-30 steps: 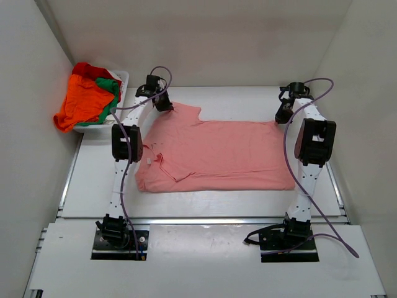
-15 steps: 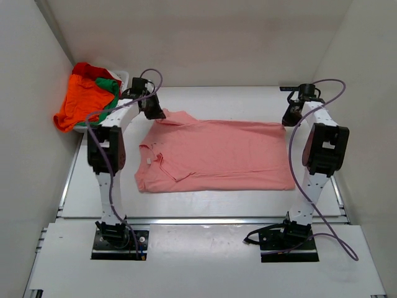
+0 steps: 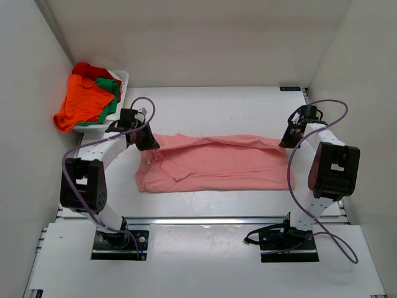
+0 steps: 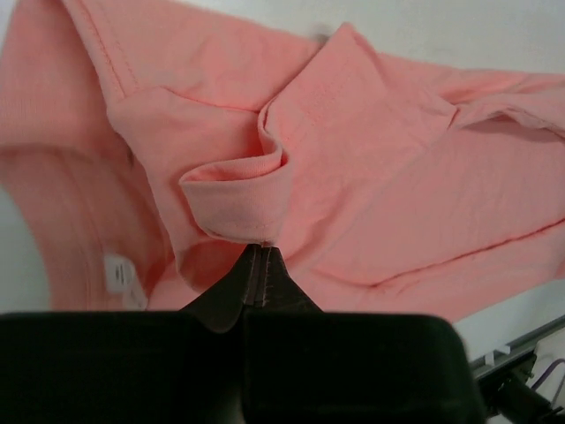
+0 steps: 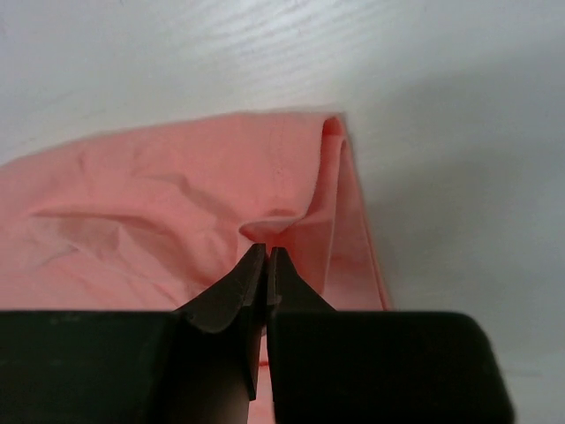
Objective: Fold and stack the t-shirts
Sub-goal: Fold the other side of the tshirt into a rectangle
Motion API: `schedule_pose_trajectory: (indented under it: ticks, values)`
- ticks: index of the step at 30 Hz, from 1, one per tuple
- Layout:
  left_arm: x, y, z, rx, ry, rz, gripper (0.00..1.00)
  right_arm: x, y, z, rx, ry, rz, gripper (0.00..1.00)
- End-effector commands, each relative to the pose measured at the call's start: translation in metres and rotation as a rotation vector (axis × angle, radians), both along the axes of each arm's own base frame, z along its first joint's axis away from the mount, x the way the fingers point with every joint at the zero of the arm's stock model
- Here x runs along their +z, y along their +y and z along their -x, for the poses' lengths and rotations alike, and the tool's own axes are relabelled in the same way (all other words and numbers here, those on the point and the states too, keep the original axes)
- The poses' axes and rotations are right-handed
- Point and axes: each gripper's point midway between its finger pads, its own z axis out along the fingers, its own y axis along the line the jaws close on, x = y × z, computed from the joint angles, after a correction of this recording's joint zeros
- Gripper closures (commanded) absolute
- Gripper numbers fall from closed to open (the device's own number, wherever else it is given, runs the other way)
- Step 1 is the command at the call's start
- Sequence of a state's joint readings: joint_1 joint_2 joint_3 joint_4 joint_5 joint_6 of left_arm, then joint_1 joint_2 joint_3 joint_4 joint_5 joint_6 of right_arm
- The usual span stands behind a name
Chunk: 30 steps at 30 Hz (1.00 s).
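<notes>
A salmon pink t-shirt [image 3: 217,164] lies across the middle of the table, its far edge lifted and carried toward the near side. My left gripper [image 3: 149,144] is shut on the shirt's far left edge, and the pinched fold [image 4: 238,199] bunches just above the fingertips [image 4: 257,250]. On the right, my right gripper [image 3: 285,141] is shut on the shirt's far right corner, where the cloth [image 5: 291,221] doubles over at the fingertips [image 5: 267,252]. More t-shirts, orange [image 3: 84,99], green [image 3: 110,87] and red [image 3: 90,69], are heaped at the back left.
A white basket [image 3: 119,77] at the back left corner holds the heap of shirts, with the orange one hanging over its left side. White walls close in the table on the left, back and right. A metal rail [image 3: 205,220] runs along the table's near edge.
Both grippers have moved toward the near side, dragging the pink shirt's far edge over its body. The shirt now shows as a narrower band.
</notes>
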<state>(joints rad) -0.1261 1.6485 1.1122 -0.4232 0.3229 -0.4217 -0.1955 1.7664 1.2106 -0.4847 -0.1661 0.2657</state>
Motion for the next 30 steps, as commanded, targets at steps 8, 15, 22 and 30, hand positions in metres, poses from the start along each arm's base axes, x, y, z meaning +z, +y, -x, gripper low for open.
schedule_pose_trajectory:
  ticks: [8,15,22,30]
  values:
    - [0.022,0.014,0.076,-0.007,-0.060,-0.024,1.00,0.010,-0.012,0.029,0.014,-0.056,0.041,1.00]
    - [0.010,0.022,0.103,-0.008,-0.031,-0.047,1.00,0.008,-0.025,0.041,0.001,-0.059,0.066,1.00]
    - [0.004,0.023,0.116,-0.011,-0.014,-0.052,1.00,0.002,-0.027,0.049,-0.006,-0.025,0.070,1.00]
    - [0.015,0.012,0.129,-0.039,-0.024,-0.020,1.00,-0.005,-0.027,0.059,-0.008,0.008,0.083,1.00]
